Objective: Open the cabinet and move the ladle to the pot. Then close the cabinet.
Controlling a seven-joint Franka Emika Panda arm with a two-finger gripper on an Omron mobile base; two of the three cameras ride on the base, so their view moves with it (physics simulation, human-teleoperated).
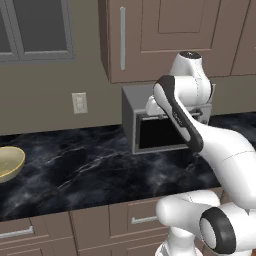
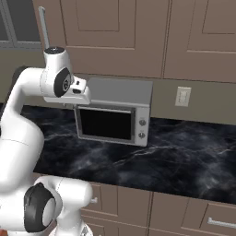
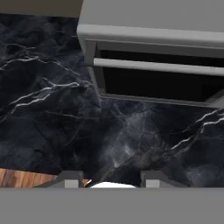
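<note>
Cabinet [image 1: 165, 40] door is looking stiff and hinged, best taken by its slim, likely slippery bar handle [image 1: 122, 38], while the gripper [image 3: 111, 180] is hovering over the counter [image 3: 52, 113], jaws apart and empty.

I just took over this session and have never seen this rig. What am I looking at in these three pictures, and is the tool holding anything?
The white jointed machine is a robot arm on a driving base in a simulated kitchen. Two pictures come from base cameras behind the arm, to its left and right. The third looks along the tool from the hand; its two dark fingertips stand apart with nothing between them. On the black marble counter stands a grey microwave, and a yellowish bowl sits at the far left. Above, the brown cabinet with its long silver handle is shut.
</note>
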